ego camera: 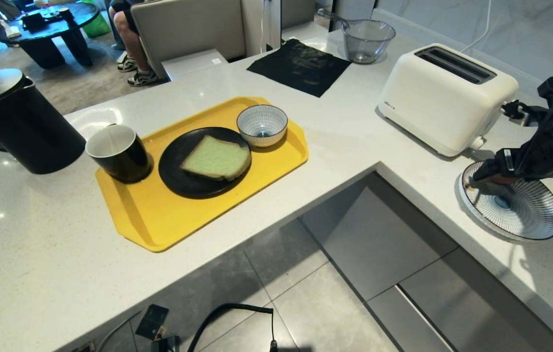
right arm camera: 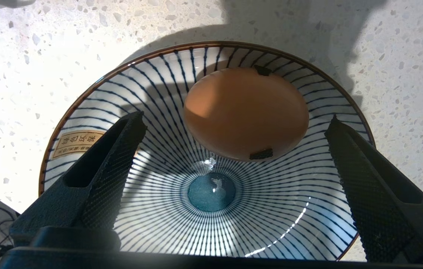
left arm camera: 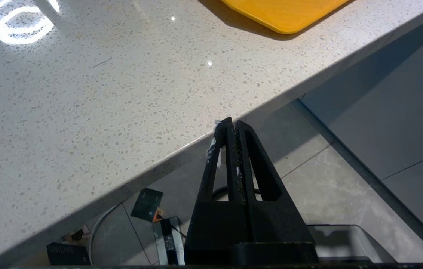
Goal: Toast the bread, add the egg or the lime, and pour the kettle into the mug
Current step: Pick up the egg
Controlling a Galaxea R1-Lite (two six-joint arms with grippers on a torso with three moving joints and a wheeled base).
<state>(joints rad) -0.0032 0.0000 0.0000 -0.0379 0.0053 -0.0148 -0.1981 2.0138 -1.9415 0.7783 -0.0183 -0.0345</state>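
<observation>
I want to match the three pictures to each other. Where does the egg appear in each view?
Head view: the egg is far right, in the striped bowl, mostly hidden by the right gripper.
Left wrist view: not in it.
Right wrist view: the egg lies above centre, on the bowl's wall, between the open fingers.
Shared landmark: the striped bowl.

Open-plan kitchen with a lounge beyond.
White speckled L-shaped counter (ego camera: 335, 142), grey floor tiles (ego camera: 305, 303), beige sofa (ego camera: 188, 29), dark coffee table (ego camera: 56, 29).
</observation>
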